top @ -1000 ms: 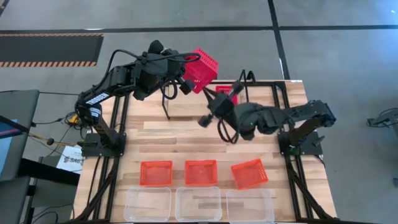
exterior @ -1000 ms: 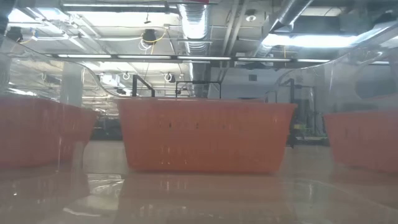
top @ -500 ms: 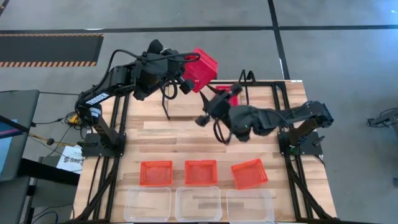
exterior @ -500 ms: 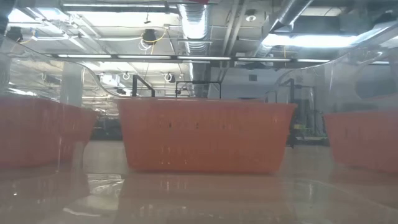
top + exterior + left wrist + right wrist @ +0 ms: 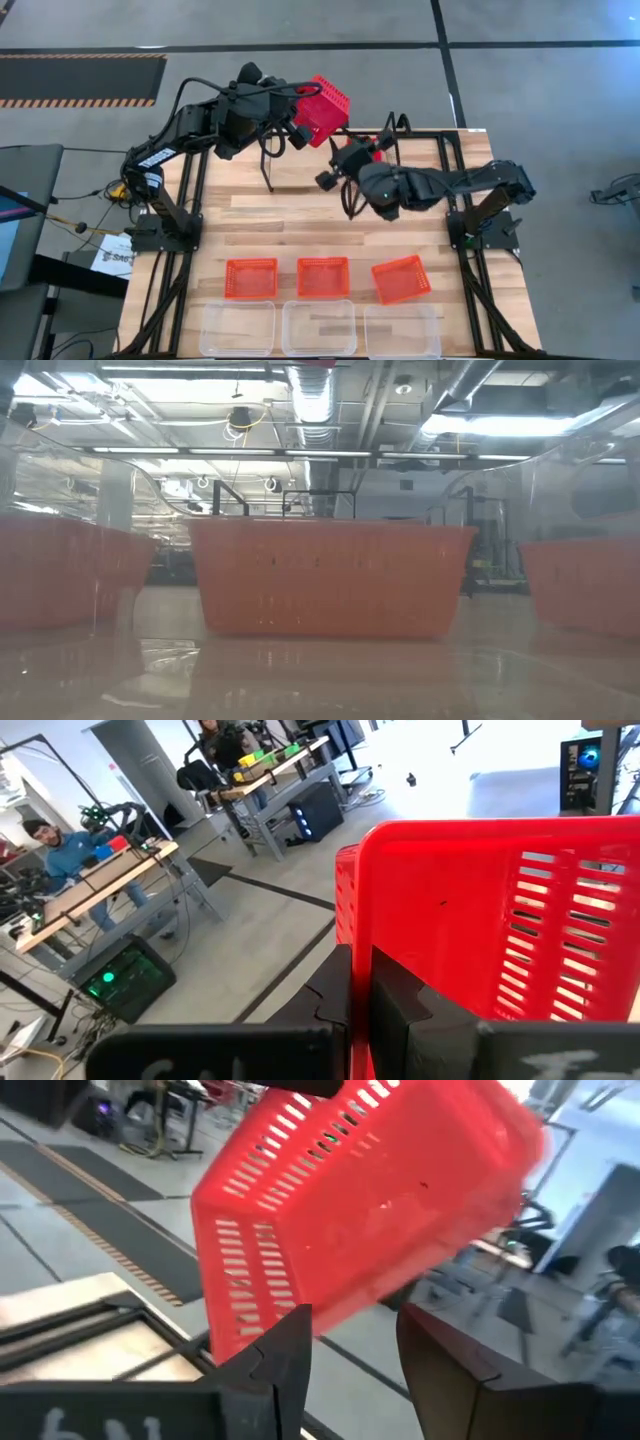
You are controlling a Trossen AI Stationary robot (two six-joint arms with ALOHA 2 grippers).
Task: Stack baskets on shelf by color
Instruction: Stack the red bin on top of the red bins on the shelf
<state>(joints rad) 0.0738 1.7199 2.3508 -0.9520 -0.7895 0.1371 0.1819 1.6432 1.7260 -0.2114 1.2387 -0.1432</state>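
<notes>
My left gripper (image 5: pixel 298 128) is shut on a red mesh-sided basket (image 5: pixel 324 108), which it keeps tilted in the air over the table's far edge. In the left wrist view the same basket (image 5: pixel 500 910) fills much of the picture's right half. My right gripper (image 5: pixel 330 167) stands open just in front of that basket (image 5: pixel 370 1190), level, its fingers (image 5: pixel 275 1355) short of it. A second red basket (image 5: pixel 366 150) shows partly under the right arm, by the black wire shelf (image 5: pixel 268 165). My left gripper pinches one upright wall of the red basket at its edge (image 5: pixel 360 990) between its two fingers. The fingers come nearly level from the table's left side. The basket is lifted clear and tilted.
Three orange baskets (image 5: pixel 250 278) (image 5: pixel 323 277) (image 5: pixel 400 279) lie in a row on the wooden table, and three clear ones (image 5: pixel 237 328) (image 5: pixel 318 328) (image 5: pixel 400 330) along its near edge. The low view shows the orange baskets (image 5: pixel 330 590) through a clear wall. Black frame rails run along both table sides.
My right gripper has moved toward the table's far edge and closer to the held red basket, turning a little at the wrist. The left gripper and its basket have stayed where they were.
</notes>
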